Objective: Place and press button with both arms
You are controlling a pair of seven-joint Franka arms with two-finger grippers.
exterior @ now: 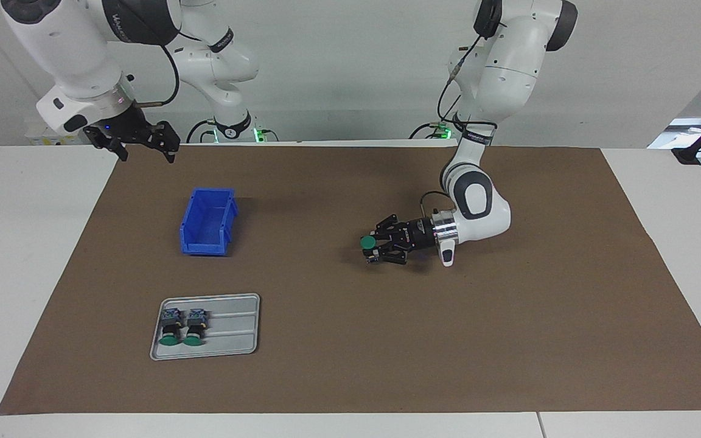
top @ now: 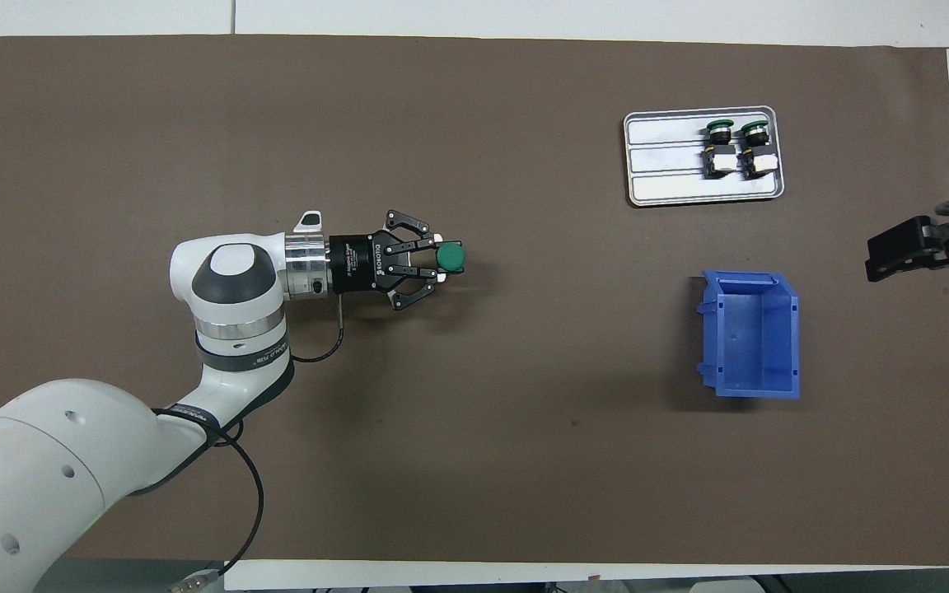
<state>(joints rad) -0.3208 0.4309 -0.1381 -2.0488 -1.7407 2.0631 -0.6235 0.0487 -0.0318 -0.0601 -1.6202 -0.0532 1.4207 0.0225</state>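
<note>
Button: the green-capped push-button switch (exterior: 368,243) sits clamped in your left gripper (exterior: 376,248), low over the brown mat's middle.
Placing: set it down upright, cap up, before letting go.
Right gripper (exterior: 141,143): waits, fingers apart, above the mat's right edge.

The left gripper (exterior: 373,248) lies sideways low over the brown mat (exterior: 509,340), clamping the green-capped button (exterior: 367,242), well apart from the blue bin (exterior: 207,221). The grey tray (exterior: 235,325) with two buttons (exterior: 178,327) sits farther from the robots than the bin. The right gripper (exterior: 143,146) waits raised over the mat's edge.

Green-capped button (exterior: 368,243), upright, held over mid-mat by left hand (exterior: 376,248)
</note>
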